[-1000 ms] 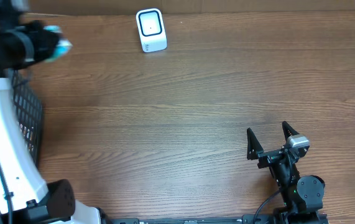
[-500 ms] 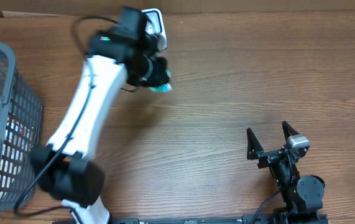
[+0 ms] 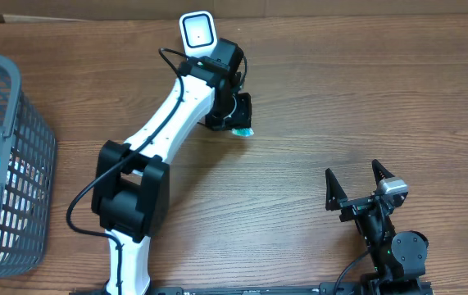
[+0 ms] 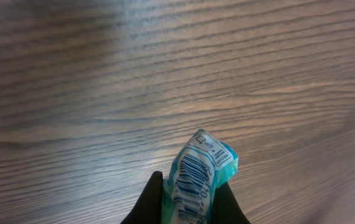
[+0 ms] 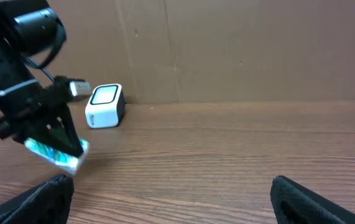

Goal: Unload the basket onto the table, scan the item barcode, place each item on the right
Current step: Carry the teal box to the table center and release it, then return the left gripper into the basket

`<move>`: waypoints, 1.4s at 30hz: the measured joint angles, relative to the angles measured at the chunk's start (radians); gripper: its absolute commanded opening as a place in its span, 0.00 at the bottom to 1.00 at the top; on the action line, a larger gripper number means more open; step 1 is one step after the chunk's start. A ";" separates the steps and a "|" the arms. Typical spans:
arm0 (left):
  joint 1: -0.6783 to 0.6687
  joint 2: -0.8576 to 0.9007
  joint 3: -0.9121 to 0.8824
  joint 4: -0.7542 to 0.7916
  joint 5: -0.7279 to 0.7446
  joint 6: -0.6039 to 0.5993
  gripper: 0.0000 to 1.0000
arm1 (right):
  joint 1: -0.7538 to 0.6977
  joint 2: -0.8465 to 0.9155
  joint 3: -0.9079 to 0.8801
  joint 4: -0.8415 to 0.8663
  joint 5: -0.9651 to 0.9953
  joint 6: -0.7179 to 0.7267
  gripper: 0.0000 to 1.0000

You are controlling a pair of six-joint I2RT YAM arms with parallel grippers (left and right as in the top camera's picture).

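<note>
Left claw [image 3: 235, 119] is clamped on the packet [image 4: 214, 163], scanner [image 3: 197, 33] just beyond it. Next up, I'd say: let the packet drop onto the table. Right claw [image 3: 352, 170] sits wide apart.

The white-and-black left arm [image 3: 172, 115] is built of rounded white plastic links joined by boxy black housings [image 3: 131, 197], and a thin black cable [image 3: 70, 215] is looped beside it. The smaller all-black right arm [image 3: 393, 246] is topped by a silver-grey block [image 3: 392, 187] (its markings cannot be read). Smooth black tapering fingers [image 4: 154, 200] are seen at the left wrist, coarse-textured black fingers [image 5: 40, 202] at the right.
</note>
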 measured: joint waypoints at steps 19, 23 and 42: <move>-0.133 0.020 0.000 0.091 0.039 -0.059 1.00 | 0.000 0.000 0.000 0.000 0.000 0.000 1.00; -0.131 0.020 0.000 0.085 0.039 -0.046 1.00 | 0.000 0.000 0.000 0.000 0.000 0.001 1.00; 0.176 -0.335 0.448 -0.333 -0.166 0.225 0.99 | 0.000 0.000 0.000 0.000 0.000 0.000 1.00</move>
